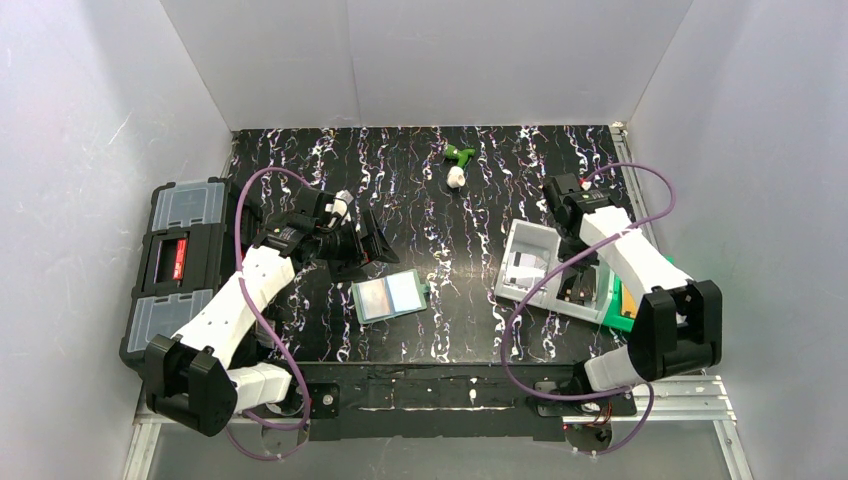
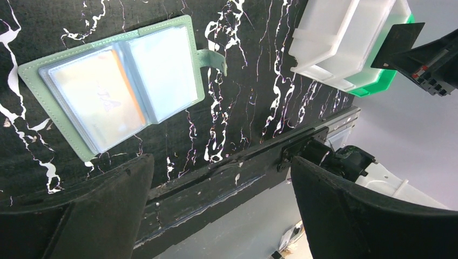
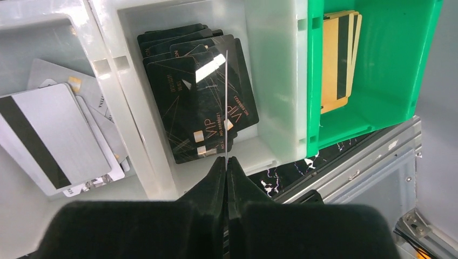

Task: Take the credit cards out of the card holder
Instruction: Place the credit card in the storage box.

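At the bottom of the right wrist view, the right gripper (image 3: pixel 227 162) is pinched tight on a credit card (image 3: pixel 226 108). The card shows edge-on as a thin line over the black VIP cards (image 3: pixel 189 108) in the white tray (image 3: pixel 281 81). Released upright, it could land on edge, lean on a divider, or tip towards the green bin (image 3: pixel 389 65) at upper right. In the left wrist view, the left gripper (image 2: pixel 220 164) stands wide and empty. Beyond it, at upper left, the card holder (image 2: pixel 116 86) lies open with a card in its clear sleeve. Unpinned, the holder may slide when that card is pulled.
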{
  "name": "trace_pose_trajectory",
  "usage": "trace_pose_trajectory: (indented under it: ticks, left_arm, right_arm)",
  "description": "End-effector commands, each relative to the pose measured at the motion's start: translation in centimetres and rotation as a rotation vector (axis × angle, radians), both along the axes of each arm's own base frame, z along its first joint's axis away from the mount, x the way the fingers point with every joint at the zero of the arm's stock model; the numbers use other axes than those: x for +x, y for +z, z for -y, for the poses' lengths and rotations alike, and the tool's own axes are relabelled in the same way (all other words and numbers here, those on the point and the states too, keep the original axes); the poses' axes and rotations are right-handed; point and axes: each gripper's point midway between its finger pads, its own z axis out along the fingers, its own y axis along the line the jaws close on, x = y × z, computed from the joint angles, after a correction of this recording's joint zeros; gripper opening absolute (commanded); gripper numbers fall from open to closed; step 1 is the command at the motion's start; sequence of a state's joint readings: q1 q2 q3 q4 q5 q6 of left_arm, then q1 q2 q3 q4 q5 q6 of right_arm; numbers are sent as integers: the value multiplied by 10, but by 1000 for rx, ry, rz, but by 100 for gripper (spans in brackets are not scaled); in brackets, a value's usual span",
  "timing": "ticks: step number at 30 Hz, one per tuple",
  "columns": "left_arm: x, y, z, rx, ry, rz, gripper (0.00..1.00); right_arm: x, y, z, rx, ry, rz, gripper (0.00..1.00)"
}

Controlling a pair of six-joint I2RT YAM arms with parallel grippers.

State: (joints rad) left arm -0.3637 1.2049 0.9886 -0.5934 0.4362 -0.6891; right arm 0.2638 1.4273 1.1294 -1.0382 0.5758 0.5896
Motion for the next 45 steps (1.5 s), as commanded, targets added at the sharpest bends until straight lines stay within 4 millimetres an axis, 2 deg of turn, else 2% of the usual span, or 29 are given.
trace_pose_trajectory:
  ticks: [1, 4, 6, 8, 10, 15, 17, 20, 27, 29, 33, 38, 45]
  left_arm:
    - [-3, 14, 2, -10, -27, 26, 98]
    - [-4, 13, 2, -9, -29, 24, 98]
    - [-3, 12, 1, -6, -22, 23, 98]
    - [-3, 12, 2, -8, -22, 22, 98]
    - [-2, 11, 3, -9, -23, 20, 98]
    - [-2, 9, 3, -4, -23, 16, 98]
    - [-2, 9, 2, 0, -19, 16, 98]
    - [-2, 6, -1, 16, -1, 13, 98]
    - [-4, -11, -14, 85, 55, -10, 98]
    - [-6, -17, -21, 121, 76, -19, 98]
    - [-13, -32, -40, 216, 120, -45, 98]
    - [-27, -55, -67, 319, 210, -110, 98]
    - [-40, -74, -107, 356, 431, -193, 98]
  right_arm:
    - [3, -5, 3, -22, -12, -14, 3]
    - [4, -5, -1, -2, -9, -19, 29]
    - [5, -2, -6, 30, -1, -12, 50]
    - [6, 4, -12, 66, 11, 5, 65]
    - [8, 10, -17, 99, 22, 25, 76]
    - [10, 27, -37, 215, 58, 69, 88]
    - [9, 31, -49, 286, 82, 85, 91]
    - [4, 36, -83, 418, 155, 102, 91]
    - [-24, 39, -185, 606, 410, 70, 90]
    - [-33, 37, -205, 650, 457, 46, 89]
    - [-39, 39, -234, 718, 519, 35, 88]
    - [-39, 39, -283, 800, 590, 18, 79]
    - [-40, 21, -358, 818, 693, -31, 66]
